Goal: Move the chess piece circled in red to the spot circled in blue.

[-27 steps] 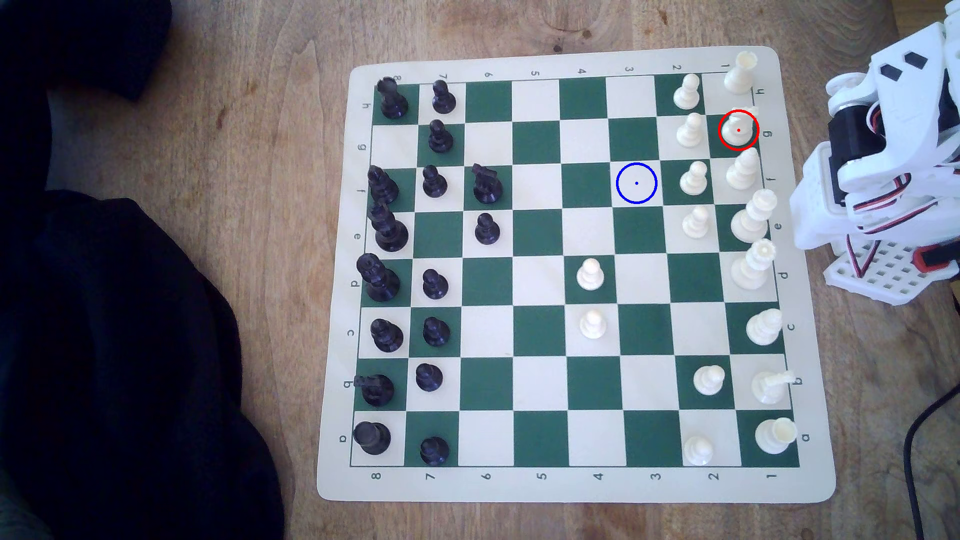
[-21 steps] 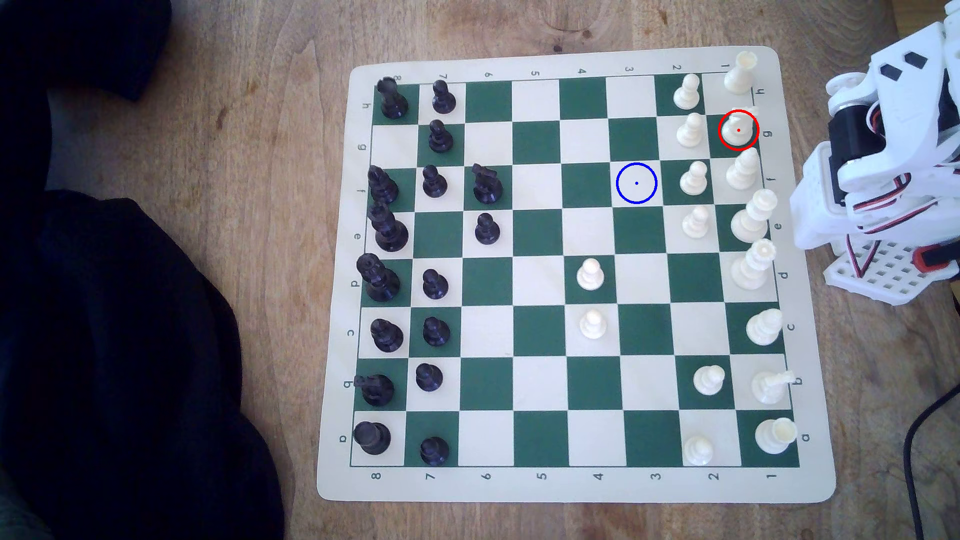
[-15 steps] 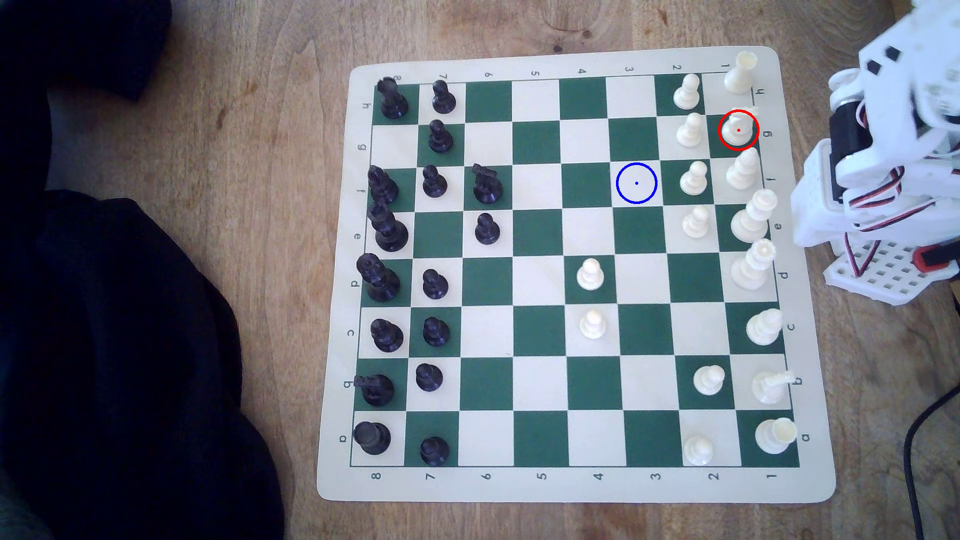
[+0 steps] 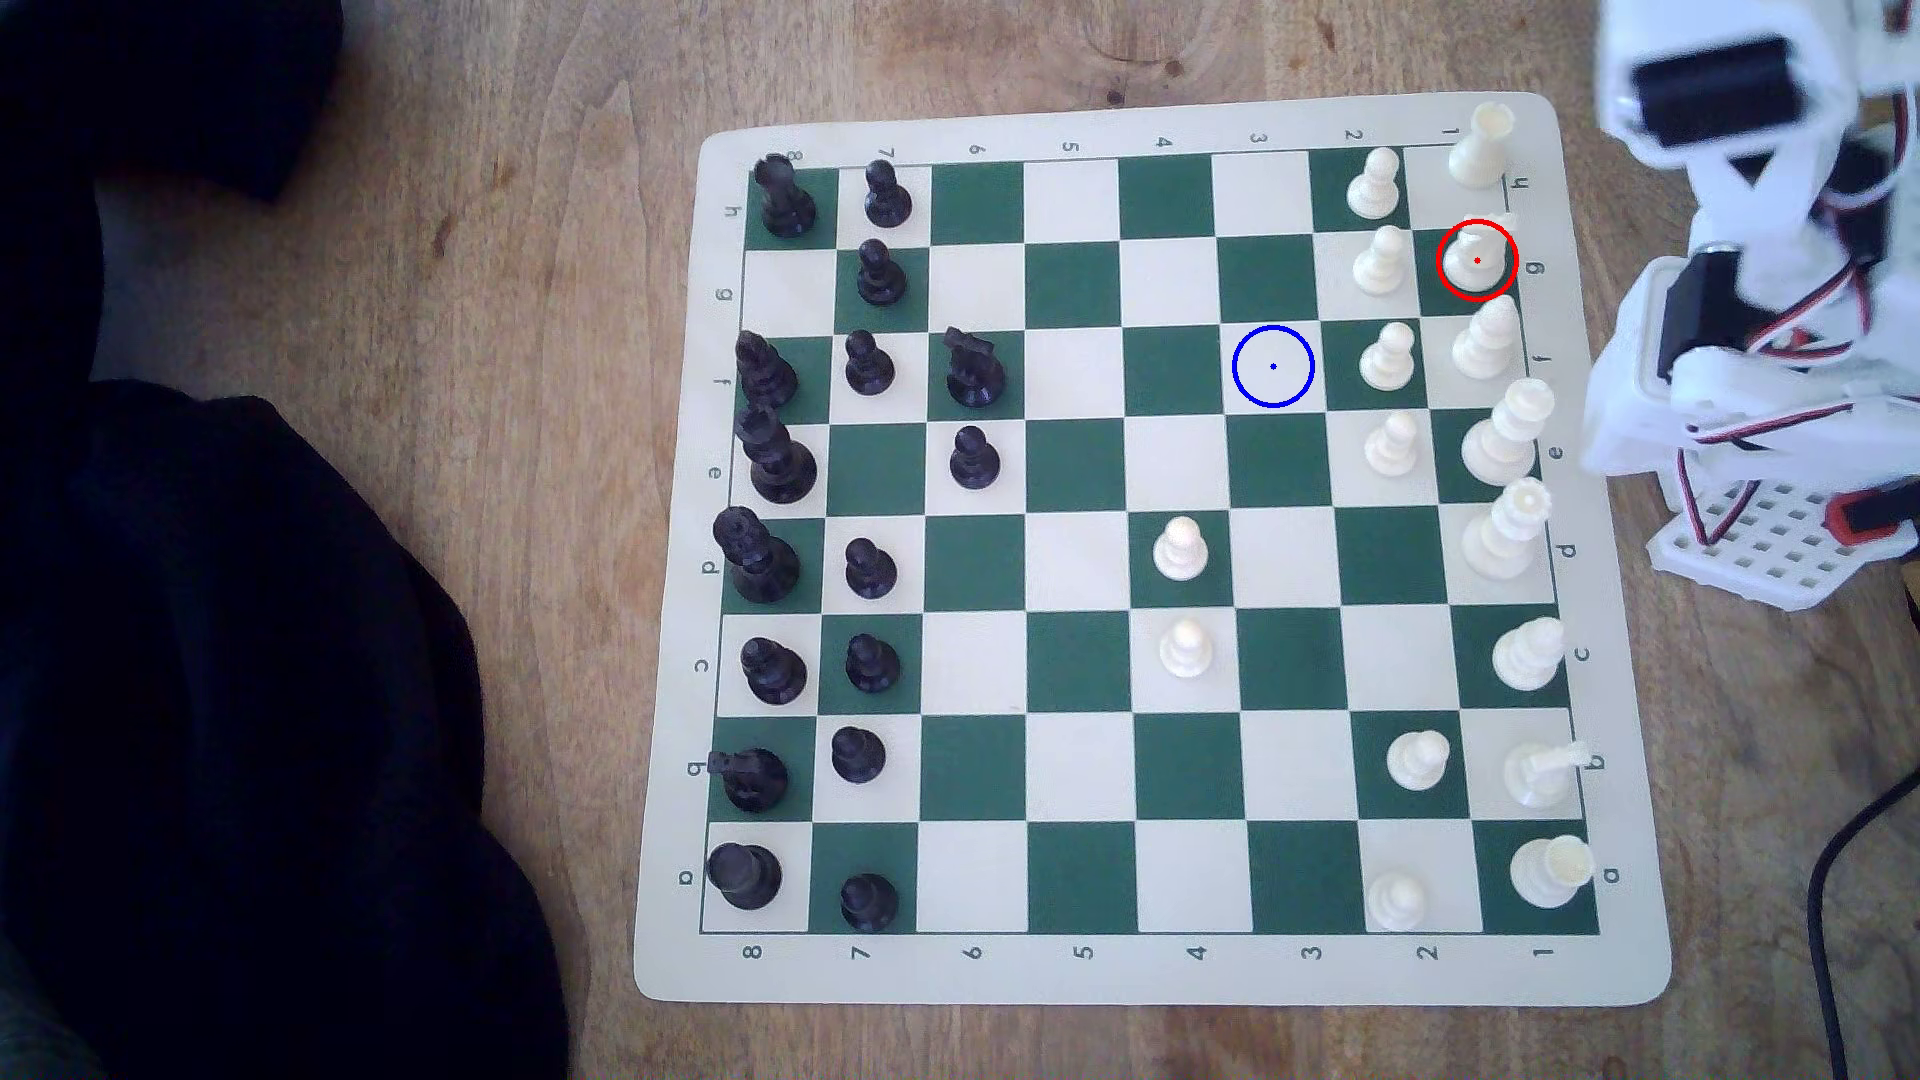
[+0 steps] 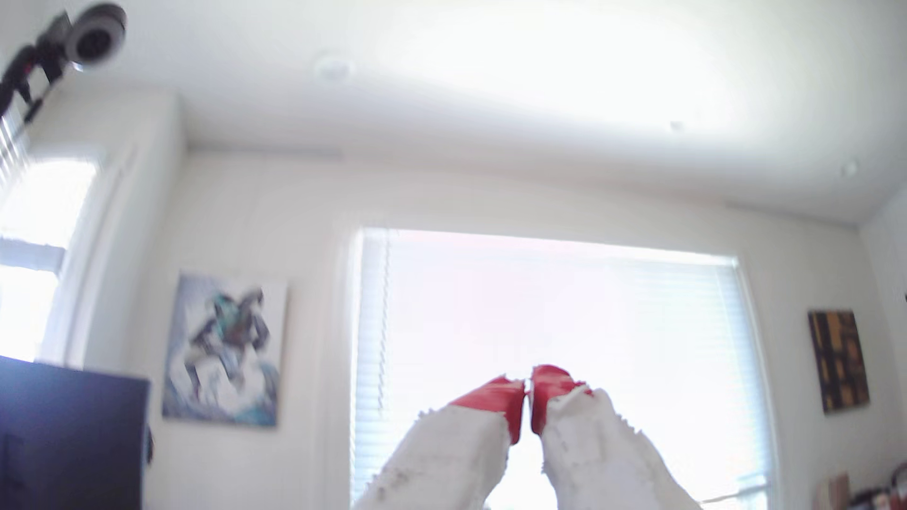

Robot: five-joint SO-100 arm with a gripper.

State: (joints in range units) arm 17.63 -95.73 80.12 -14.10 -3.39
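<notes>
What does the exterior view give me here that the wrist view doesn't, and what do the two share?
Exterior view: the chess board, the red-ringed cream knight on its green square, and the vacant blue-ringed spot.

Wrist view: the end effector, red-tipped and shut on nothing, raised toward a bright window, ceiling and wall pictures.

Shared: white parts of the arm; no object appears in both.
</notes>
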